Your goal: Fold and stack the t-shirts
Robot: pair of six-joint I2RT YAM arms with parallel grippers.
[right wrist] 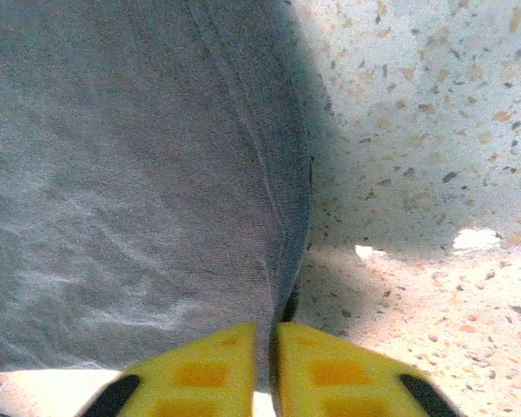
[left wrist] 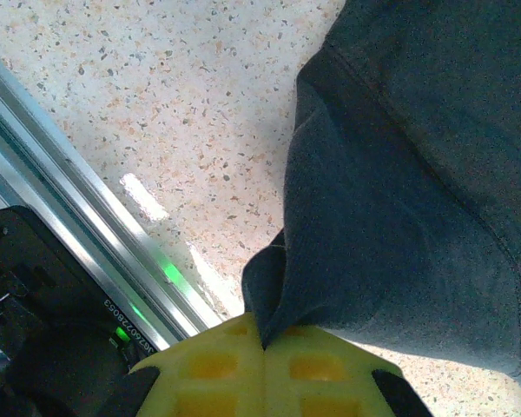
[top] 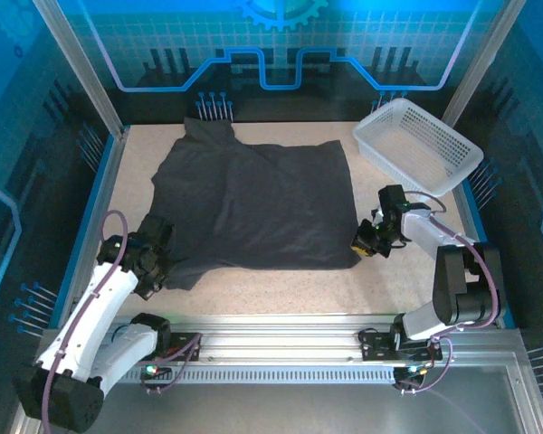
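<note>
A dark charcoal t-shirt (top: 253, 203) lies spread over the middle of the speckled table, rumpled at its far left. My left gripper (top: 154, 264) is shut on the shirt's near left corner; in the left wrist view the cloth (left wrist: 399, 200) runs down into the seam between the yellow fingers (left wrist: 208, 369). My right gripper (top: 362, 244) is closing on the near right corner. The right wrist view has the hemmed edge of the fabric (right wrist: 156, 174) between its yellow pads (right wrist: 330, 369).
A white lattice basket (top: 419, 145) stands at the far right corner of the table. An aluminium rail (top: 281, 330) runs along the near edge, also seen beside the left gripper (left wrist: 87, 226). Bare tabletop (top: 281, 289) lies between the shirt and the rail.
</note>
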